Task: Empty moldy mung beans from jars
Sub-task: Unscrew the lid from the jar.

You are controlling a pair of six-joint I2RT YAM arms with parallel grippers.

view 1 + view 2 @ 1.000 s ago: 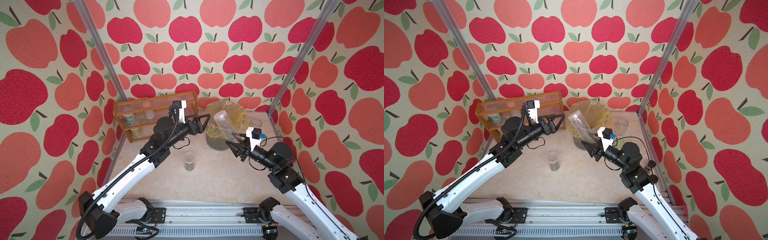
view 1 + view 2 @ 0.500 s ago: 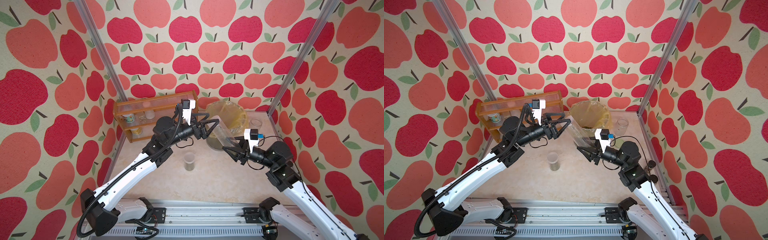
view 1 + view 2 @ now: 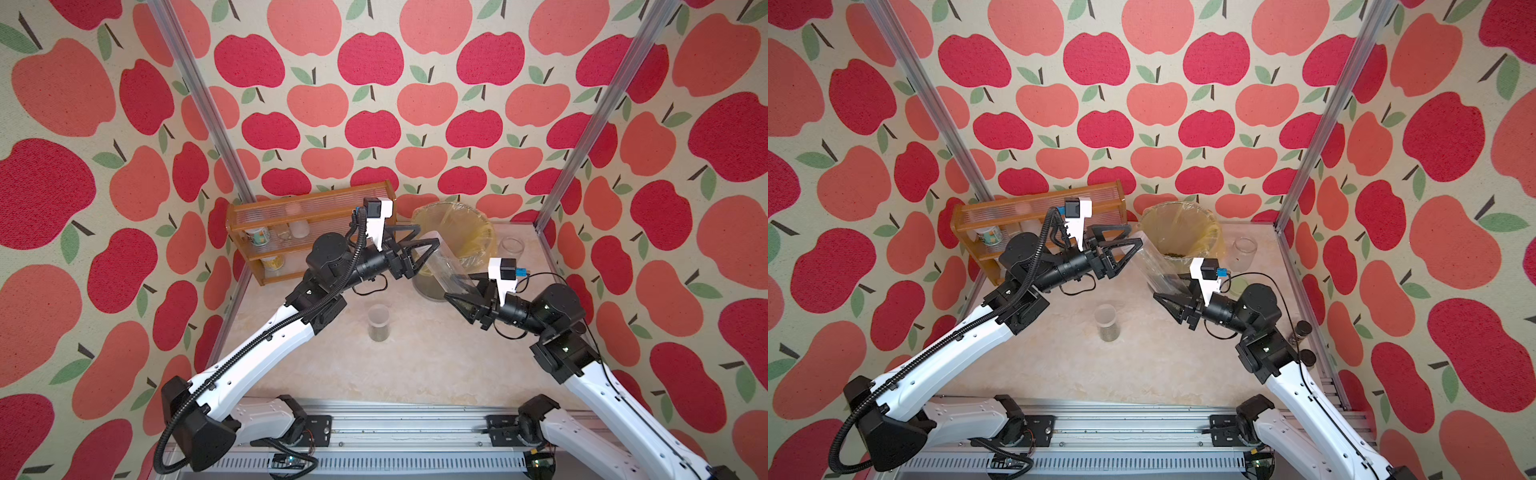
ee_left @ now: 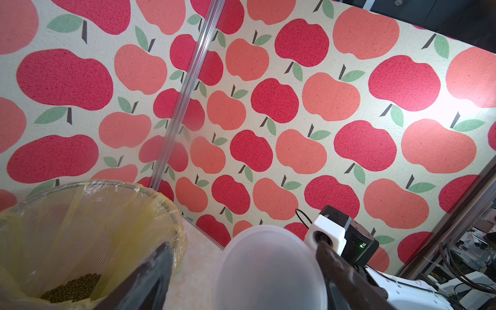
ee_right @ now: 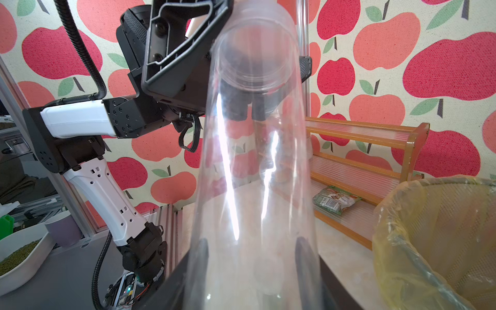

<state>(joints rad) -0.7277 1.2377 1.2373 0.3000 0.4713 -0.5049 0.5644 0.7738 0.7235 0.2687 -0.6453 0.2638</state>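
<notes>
My right gripper (image 3: 461,291) (image 5: 252,241) is shut on the base of the tall slim jar (image 3: 440,262) (image 5: 255,161), which leans up and to the left in front of the bin. Its walls look clear. My left gripper (image 3: 428,235) (image 4: 243,244) stands open astride the jar's frosted round top end (image 4: 268,268); one finger touches it and the other is a gap away. Mung beans (image 4: 72,285) lie at the bottom of the yellow-lined bin (image 3: 453,204). A short jar (image 3: 379,322) with beans in its lower part stands mid-table.
A round-shouldered clear jar (image 3: 1244,253) stands at the back right, a pale green lid (image 3: 1237,286) near it. An orange rack (image 3: 307,208) with cans is at the back left, a green packet (image 5: 336,200) on its lower shelf. Metal posts frame the corners.
The right gripper has shifted the tall jar from above the bin toward the left. The left gripper has moved right onto the jar's top end, and its jaws have narrowed.
</notes>
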